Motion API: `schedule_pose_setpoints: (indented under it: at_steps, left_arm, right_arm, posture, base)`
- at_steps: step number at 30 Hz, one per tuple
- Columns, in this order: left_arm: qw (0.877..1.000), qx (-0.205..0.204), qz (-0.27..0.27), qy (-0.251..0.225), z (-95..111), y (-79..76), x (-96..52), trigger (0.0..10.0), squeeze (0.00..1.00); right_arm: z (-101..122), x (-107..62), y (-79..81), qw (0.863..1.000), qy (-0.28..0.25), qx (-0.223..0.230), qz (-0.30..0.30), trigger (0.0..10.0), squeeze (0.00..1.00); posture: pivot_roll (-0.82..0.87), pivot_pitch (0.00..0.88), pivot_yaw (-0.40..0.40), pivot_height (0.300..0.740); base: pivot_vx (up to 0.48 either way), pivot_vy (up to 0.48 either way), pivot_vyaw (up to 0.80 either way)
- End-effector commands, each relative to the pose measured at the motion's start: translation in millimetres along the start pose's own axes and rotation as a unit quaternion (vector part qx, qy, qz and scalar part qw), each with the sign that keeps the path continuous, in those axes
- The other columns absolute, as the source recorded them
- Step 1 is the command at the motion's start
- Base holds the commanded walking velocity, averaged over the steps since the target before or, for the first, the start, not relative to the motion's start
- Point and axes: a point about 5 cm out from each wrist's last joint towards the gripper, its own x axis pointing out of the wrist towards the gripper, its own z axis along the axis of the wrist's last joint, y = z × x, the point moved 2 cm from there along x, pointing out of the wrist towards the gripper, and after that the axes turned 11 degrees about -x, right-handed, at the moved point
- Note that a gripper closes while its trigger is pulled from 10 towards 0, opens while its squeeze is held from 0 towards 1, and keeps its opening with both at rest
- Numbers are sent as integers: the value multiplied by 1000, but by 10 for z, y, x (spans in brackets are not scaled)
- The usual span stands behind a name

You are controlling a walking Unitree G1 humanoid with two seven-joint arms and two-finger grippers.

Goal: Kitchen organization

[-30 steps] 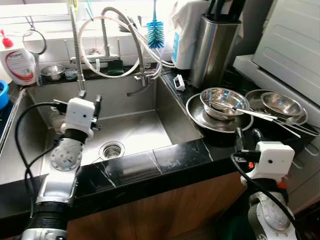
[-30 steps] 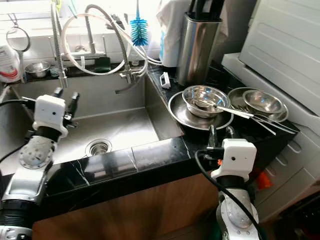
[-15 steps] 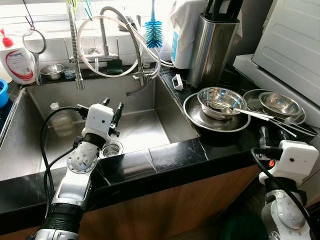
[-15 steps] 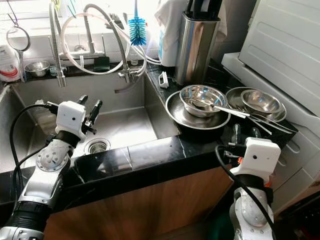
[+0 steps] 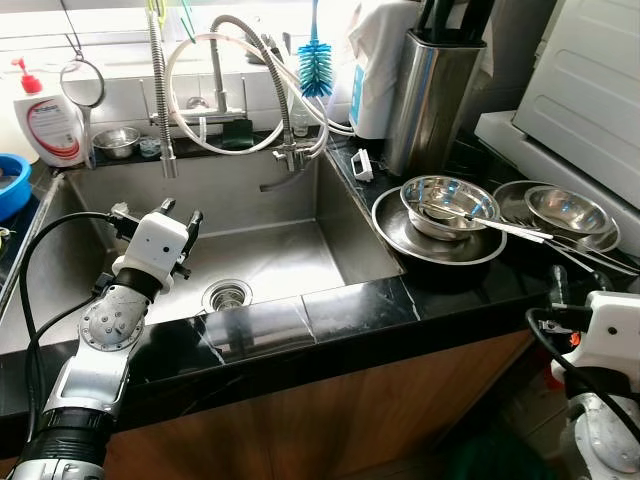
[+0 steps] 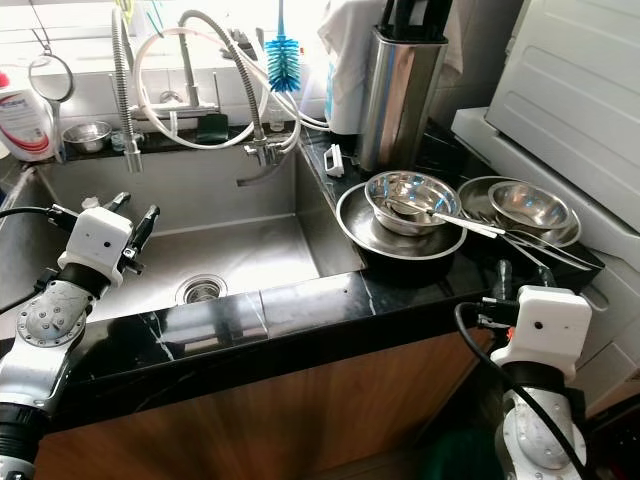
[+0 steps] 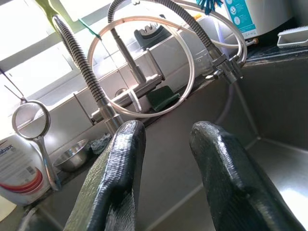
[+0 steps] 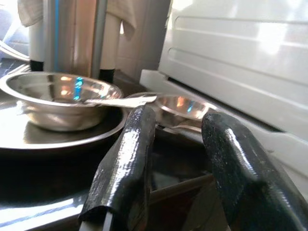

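The left gripper [image 5: 180,214] is held over the sink [image 5: 270,255]. Its fingers [image 7: 120,159] are spread a little, and nothing is held between them. The tap hose [image 7: 144,62] is seen beyond the fingertips. The right gripper [image 8: 175,144] is kept low by the counter edge [image 5: 440,290], parted and empty. Past its fingers, a shiny bowl [image 8: 57,98] is stacked on a plate [image 6: 360,235], with a second bowl [image 8: 185,107] just beyond.

Three steel bowls [image 5: 449,203], two plates [image 5: 396,229], one brush [image 5: 315,68]
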Motion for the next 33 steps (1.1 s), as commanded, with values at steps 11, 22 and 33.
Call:
schedule_pose_setpoints:
  at_steps: [11, 22, 33]
  left_arm:
    - [968, -242, -41, 46, -29, -111, 191, 10000, 0]
    - [845, -471, -230, 110, 99, -246, 114, 10000, 0]
    - [904, -389, -153, 92, 156, -178, 260, 10000, 0]
  right_arm:
    - [-8, -11, -171, 1000, 4, -28, -4, 10000, 0]
    - [5, 4, -122, 1000, 4, -20, 7, 10000, 0]
    - [1, -24, -84, 1000, 8, -16, 11, 10000, 0]
  posture:
    - [28, 0, -25, 740]
    - [30, 0, -21, 740]
    - [28, 0, -21, 740]
  base:
    - [0, 0, 0]
    - [0, 0, 0]
    - [0, 0, 0]
